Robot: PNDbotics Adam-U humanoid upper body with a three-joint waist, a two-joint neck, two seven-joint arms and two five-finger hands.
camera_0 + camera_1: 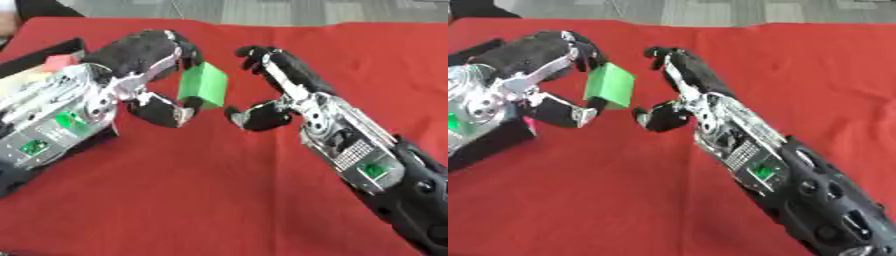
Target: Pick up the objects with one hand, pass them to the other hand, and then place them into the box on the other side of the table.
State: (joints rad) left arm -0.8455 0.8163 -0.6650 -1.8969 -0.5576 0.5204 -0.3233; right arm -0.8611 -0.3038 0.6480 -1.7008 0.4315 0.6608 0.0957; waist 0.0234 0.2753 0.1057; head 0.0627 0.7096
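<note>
One green block [202, 83] pinched in my left robot hand [144, 55]; right robot hand [271, 85] open beside it. Looks light, stiff, prob. foam. I'd take it by the flat faces.

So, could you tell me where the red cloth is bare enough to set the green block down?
Bare red cloth lies in front, between the two forearms, and behind the right hand toward the far edge. It is crowded around the left hand holding the green block, and at the black box on the left.
</note>
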